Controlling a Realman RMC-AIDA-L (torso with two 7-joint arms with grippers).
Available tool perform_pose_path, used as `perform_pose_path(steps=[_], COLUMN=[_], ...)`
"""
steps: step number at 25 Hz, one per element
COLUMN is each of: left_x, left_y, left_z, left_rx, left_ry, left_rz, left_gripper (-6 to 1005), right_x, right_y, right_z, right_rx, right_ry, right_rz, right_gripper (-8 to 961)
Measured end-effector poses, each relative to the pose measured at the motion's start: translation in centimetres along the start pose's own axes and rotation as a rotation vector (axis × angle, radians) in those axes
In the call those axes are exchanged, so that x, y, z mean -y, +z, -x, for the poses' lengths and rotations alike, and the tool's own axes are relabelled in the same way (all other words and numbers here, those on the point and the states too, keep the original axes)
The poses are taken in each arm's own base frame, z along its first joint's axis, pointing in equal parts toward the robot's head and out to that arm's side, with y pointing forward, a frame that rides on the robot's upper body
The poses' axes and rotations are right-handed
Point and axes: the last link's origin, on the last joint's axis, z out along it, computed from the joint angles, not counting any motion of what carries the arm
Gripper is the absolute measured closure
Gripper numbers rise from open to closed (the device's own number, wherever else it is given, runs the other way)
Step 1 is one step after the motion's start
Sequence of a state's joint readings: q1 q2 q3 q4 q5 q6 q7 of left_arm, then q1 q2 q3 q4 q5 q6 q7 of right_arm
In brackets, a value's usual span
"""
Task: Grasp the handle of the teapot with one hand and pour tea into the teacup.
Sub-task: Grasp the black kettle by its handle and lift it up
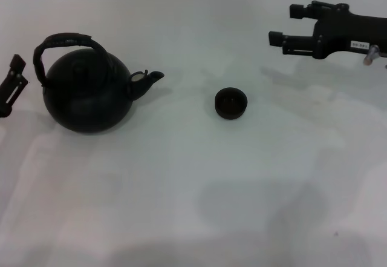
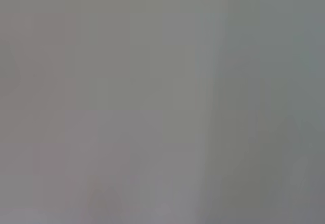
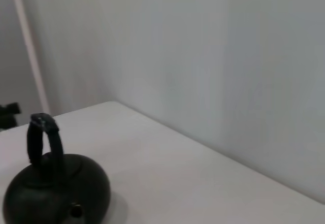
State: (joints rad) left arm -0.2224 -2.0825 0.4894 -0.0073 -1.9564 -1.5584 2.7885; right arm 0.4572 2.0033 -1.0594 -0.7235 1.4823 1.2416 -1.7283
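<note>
Head view shows the teapot (image 1: 87,94) upright on the white worktop (image 1: 193,182) at the robot's left, its spout (image 1: 148,78) turned toward the teacup (image 1: 231,103), which sits well apart near the middle. Its handle (image 1: 63,42) arches over the lid, untouched. Only a sliver of the left claw (image 1: 12,84) shows at the edge, just beside the pot but apart from it; its fingers stand open. At the far right, raised, the right claw (image 1: 283,28) has its fingers spread wide, holding nothing. Right wrist view catches the teapot (image 3: 56,193) and handle (image 3: 44,140) from the side. Left wrist view gives only grey blur.
</note>
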Motion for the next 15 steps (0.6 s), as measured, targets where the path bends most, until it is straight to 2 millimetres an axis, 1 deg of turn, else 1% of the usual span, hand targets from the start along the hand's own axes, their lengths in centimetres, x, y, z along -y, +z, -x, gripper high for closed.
perform_pose_path(steps=[4,11,14,15], left_x=[-0.4,-0.8,-1.0,-1.0], left_y=[0.1,1.7,2.5,2.5], left_z=[-0.1,0.4,1.0,1.0], left_rx=[-0.009,0.04,0.087,0.087], left_ry=[0.001,0.003,0.002,0.002], left_rz=[0.032,0.077,0.104,0.104], left_gripper=[144,145,146,146], right_x=[0.4,0.5,0.5,0.5], right_y=[-0.5,-0.5,-0.5,-0.5], right_z=[-0.4,-0.5,-0.6,-0.6], right_rx=[0.003,0.007,0.007,0.008], right_ry=[0.007,0.01,0.014,0.014], right_rz=[-0.034,-0.047,-0.047,-0.047], right_gripper=[98,98,98,98])
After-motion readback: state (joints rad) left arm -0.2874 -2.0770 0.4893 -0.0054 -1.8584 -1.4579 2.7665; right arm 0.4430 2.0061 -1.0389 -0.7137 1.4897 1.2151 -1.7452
